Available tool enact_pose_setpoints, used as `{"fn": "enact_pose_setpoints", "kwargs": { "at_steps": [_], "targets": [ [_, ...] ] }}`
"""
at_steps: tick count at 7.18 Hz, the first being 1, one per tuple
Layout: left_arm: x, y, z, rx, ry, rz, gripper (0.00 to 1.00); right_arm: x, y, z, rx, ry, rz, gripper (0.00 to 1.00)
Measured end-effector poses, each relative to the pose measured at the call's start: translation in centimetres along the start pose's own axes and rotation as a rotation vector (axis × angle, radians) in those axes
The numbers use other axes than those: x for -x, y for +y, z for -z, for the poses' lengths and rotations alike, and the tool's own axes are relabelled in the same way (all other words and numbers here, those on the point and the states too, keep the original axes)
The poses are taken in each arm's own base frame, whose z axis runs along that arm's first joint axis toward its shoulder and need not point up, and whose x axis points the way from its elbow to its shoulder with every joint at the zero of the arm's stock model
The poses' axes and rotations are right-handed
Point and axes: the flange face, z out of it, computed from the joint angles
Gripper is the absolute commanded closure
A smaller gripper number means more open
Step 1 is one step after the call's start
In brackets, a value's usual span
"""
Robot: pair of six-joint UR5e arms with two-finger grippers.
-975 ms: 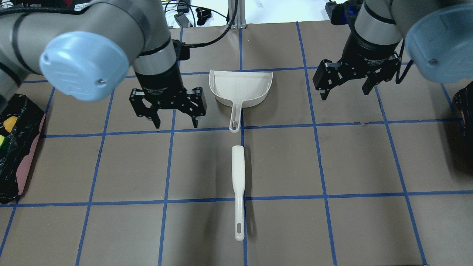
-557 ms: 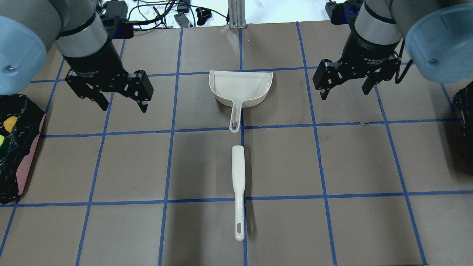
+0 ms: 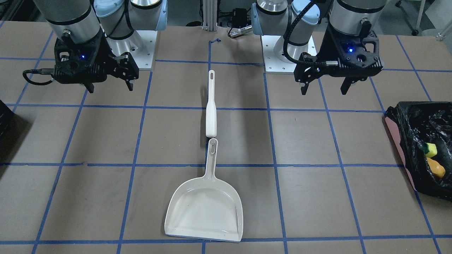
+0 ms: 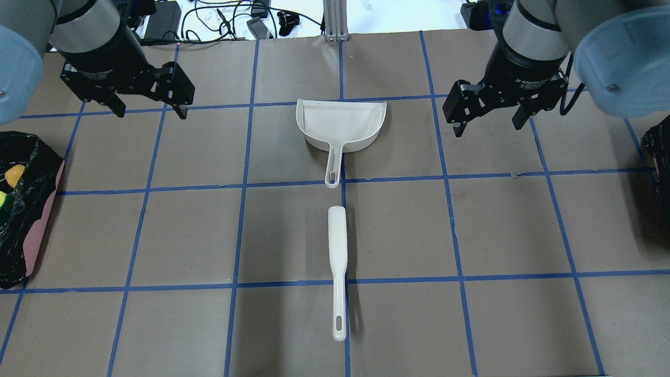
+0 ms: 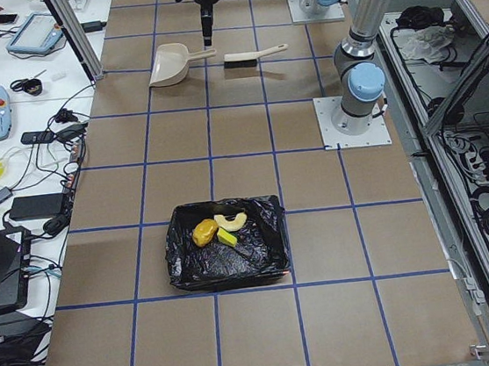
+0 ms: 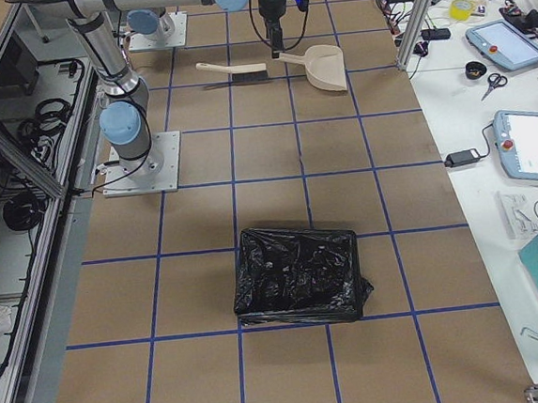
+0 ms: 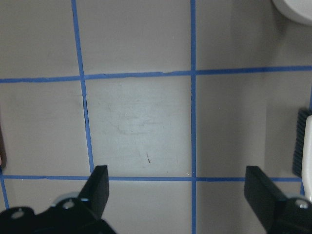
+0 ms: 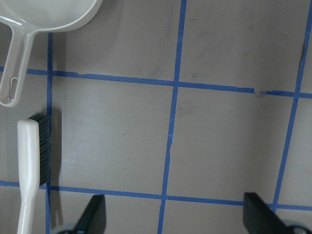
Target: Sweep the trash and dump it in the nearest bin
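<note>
The white dustpan (image 4: 340,123) lies on the table's centre line, handle towards the robot; it also shows in the front view (image 3: 204,208). The white brush (image 4: 337,262) lies in line behind the handle, apart from it. The pink-sided bin (image 4: 31,230) with its black bag stands at the table's left end and holds yellow and orange pieces (image 3: 432,158). My left gripper (image 4: 152,112) is open and empty, well left of the dustpan. My right gripper (image 4: 487,130) is open and empty, right of the dustpan. No loose trash shows on the table.
A dark bag-covered box (image 6: 299,274) stands at the table's right end and shows at the overhead view's right edge (image 4: 660,152). Blue tape lines grid the brown table (image 4: 398,230). Cables and devices (image 4: 256,18) lie beyond the far edge.
My left arm has swung away from beside the dustpan's left side to the far left of the table, its gripper still open. The right arm, dustpan and brush have not moved.
</note>
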Motion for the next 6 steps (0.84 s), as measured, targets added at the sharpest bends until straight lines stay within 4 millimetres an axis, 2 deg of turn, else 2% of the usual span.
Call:
{"fn": "enact_pose_setpoints", "kwargs": {
  "at_steps": [3,6],
  "targets": [
    [-0.91,-0.33,0.52,-0.021,0.095,0.04,0.0,-1.08,-0.14,-0.06,0.006,-0.002,-0.021,0.01],
    [-1.1,-0.1,0.61,-0.02,0.111,0.048,0.0,-1.2,-0.13,-0.07,0.006,-0.002,-0.026,0.01]
  ]
}}
